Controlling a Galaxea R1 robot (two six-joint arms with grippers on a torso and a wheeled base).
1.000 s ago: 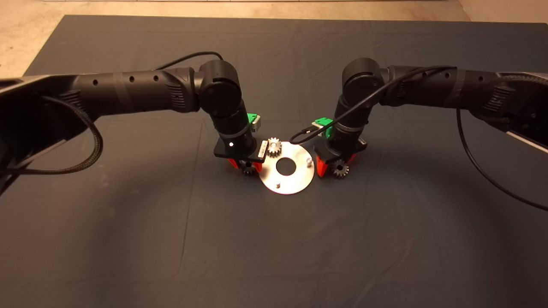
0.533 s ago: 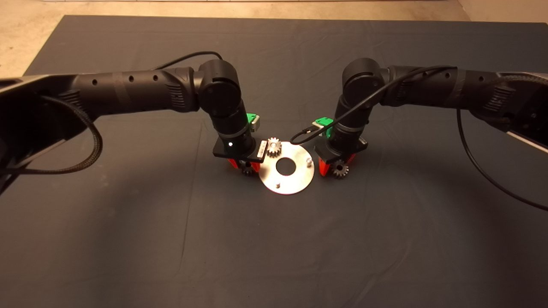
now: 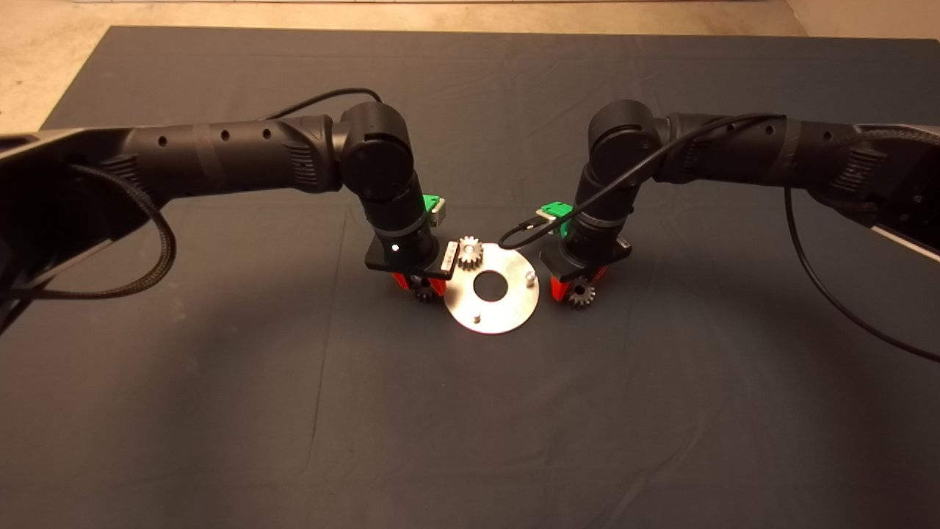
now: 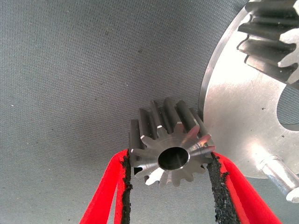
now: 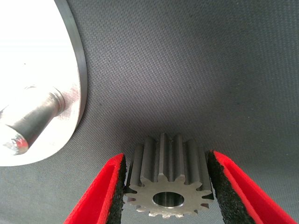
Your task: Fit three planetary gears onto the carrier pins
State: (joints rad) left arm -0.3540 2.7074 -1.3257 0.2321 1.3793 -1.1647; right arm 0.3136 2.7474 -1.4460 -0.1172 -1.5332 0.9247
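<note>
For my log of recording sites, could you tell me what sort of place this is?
Probably a robotics lab bench for assembly trials: a dark mat covering the table, a bare metal carrier disc with loose gears, and nothing domestic around.

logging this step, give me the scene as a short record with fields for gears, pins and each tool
disc: flat shiny silver disc on the dark mat
gear installed: one small silvery-grey spur gear on a pin
free pins: two short silver studs
left tool: shut on second gear, beside disc edge
right tool: shut on third gear, beside disc
</note>
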